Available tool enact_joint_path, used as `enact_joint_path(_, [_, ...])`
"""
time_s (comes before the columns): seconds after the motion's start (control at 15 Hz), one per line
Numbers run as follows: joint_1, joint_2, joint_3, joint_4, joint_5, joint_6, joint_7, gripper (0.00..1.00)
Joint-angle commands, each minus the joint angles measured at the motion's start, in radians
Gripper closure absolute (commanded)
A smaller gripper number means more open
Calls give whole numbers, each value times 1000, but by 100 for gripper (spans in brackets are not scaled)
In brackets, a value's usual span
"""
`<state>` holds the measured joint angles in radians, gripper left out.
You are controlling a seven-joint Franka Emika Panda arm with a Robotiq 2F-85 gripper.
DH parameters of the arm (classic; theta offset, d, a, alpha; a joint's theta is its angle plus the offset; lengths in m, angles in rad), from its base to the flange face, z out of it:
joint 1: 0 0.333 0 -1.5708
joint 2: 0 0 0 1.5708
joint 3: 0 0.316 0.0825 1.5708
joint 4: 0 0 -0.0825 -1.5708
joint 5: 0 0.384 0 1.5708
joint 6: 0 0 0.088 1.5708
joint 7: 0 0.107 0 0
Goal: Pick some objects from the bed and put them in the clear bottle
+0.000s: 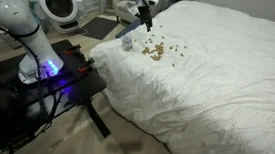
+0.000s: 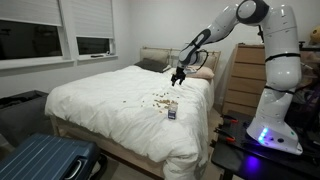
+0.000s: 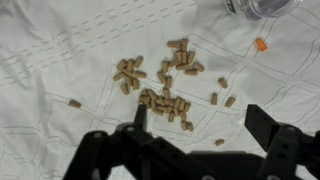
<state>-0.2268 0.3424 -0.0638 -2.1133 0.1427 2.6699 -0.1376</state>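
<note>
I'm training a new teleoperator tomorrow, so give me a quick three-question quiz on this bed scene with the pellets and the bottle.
1. True or false: the tool is shut on a pellet.
2. Where do the pellets lie? A. on a pillow; B. on the white duvet; C. on the floor.
3. Fill in: the stray bit near the clear bottle is coloured ____.

Key: 1 false, it is open and holds nothing; 2 B; 3 orange.
</note>
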Motion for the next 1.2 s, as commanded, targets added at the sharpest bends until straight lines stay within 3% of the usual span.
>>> enact_joint_path(0.0, [-13,105,9,137,11,-84,-31,0])
enact_joint_path(0.53, [-8,322,3,365,-28,-210,-8,0])
enact_joint_path(1.13, [0,466,6,466,-39,-254,-1,0])
